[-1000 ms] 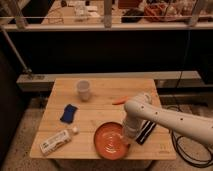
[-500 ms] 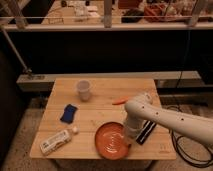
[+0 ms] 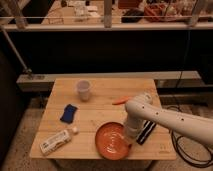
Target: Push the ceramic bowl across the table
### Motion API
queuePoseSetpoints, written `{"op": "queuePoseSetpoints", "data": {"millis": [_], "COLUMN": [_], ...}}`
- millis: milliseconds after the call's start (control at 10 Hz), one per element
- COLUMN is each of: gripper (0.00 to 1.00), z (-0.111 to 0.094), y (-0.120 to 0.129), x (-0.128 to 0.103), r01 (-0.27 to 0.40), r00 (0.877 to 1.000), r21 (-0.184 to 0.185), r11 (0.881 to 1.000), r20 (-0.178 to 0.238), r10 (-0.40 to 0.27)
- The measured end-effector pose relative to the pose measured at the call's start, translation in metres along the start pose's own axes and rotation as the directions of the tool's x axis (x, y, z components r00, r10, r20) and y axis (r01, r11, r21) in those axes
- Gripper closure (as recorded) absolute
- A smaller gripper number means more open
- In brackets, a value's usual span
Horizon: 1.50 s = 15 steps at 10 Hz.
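The tool [image 3: 131,138], its finger state impossible to tell, sits at the right rim of the ceramic bowl [image 3: 112,141], which lies leftward at the tabletop's [image 3: 107,102] near edge.

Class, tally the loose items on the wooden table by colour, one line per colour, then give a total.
Orange-red: 2, the ceramic bowl and a small carrot-like item
White: 2, the cup and the bottle
Blue: 1, the cloth
Black: 1, a flat item
Total: 6
The gripper is at the bowl's right rim.
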State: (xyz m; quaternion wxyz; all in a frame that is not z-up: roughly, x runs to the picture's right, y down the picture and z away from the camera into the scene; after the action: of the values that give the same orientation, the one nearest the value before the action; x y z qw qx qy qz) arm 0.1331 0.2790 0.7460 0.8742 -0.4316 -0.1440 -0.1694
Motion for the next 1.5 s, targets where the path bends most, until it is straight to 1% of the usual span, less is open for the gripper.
{"op": "queuePoseSetpoints", "data": {"millis": [1200,1500], "gripper": [0.99,0.99], "z": [0.0009,0.0003], "y": [0.0012,0.0012], "x": [0.0039,0.0062], "r01": [0.032,0.04], "r00": [0.999,0.999], "r21": [-0.006,-0.006], "r11": [0.999,0.999], "r20": [-0.013,-0.022], "r10": [-0.032,-0.041]}}
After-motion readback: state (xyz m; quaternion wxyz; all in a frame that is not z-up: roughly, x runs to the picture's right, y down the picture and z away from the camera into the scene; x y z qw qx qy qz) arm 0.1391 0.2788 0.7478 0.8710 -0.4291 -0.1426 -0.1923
